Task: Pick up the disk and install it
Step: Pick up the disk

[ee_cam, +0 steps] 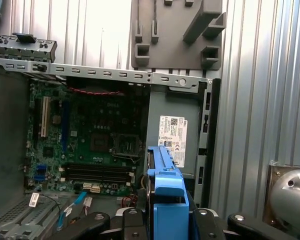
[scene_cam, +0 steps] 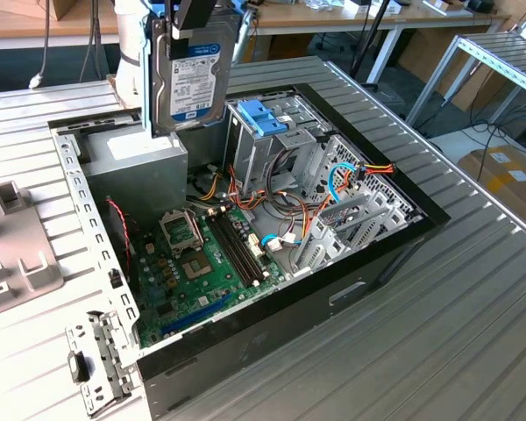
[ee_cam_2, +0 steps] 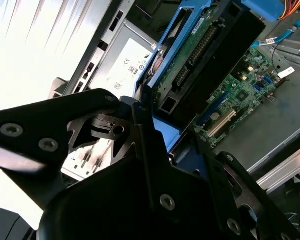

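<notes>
Transport is the step in hand, as I judge it: the disk (scene_cam: 188,74) is off the counter (scene_cam: 473,333) and in the air, not yet seated in any bay. The jaws are clenched on its upper end. In the first wrist view the light-blue carrier rail of the disk (ee_cam: 167,182) runs up between the black fingers. In the second wrist view its green circuit-board side (ee_cam_2: 200,55) faces the camera.

In the exterior view the disk hangs upright, label outward, over the far corner of the open computer case (scene_cam: 394,237). Its lower edge is above the grey power-supply box (scene_cam: 145,162). Whether the two are touching I cannot tell, though they look apart. The first wrist view, looking down the disk's edge, shows that box (ee_cam: 172,140) just beside the rail, with the motherboard (ee_cam: 95,135) further across.

Just toward the exterior view's right of the disk stands the metal drive cage (scene_cam: 245,149), topped by a bright-blue plastic piece (scene_cam: 263,118). Loose coloured cables (scene_cam: 289,189) lie near the cage.

Installing calls, in my judgement, for bringing the disk to the cage, matching the carrier rail squarely to the bay's guides, and keeping clear of the cables and the box's edge.
</notes>
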You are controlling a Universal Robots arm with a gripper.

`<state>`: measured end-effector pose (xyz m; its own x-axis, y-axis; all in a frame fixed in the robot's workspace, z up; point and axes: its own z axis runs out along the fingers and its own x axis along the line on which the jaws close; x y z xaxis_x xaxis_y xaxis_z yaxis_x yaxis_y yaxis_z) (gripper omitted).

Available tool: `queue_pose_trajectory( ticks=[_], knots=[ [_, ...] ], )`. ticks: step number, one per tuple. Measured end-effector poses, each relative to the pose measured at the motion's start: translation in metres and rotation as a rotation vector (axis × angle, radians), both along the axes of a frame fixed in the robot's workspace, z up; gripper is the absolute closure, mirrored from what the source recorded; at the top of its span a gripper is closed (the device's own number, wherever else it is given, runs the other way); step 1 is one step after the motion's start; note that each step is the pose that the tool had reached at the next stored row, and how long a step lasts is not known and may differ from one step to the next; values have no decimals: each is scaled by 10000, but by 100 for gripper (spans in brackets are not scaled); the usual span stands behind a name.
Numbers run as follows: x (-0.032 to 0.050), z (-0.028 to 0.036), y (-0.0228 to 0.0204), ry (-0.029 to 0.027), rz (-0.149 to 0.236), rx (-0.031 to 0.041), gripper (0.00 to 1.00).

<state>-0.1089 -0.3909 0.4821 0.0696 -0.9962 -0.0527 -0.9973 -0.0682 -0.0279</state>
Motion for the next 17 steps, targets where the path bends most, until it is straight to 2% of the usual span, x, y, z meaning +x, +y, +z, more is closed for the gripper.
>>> queue_pose_trajectory(
  ticks=[17],
  knots=[
    [31,-3,-144,1,0,-1,63]
  ],
)
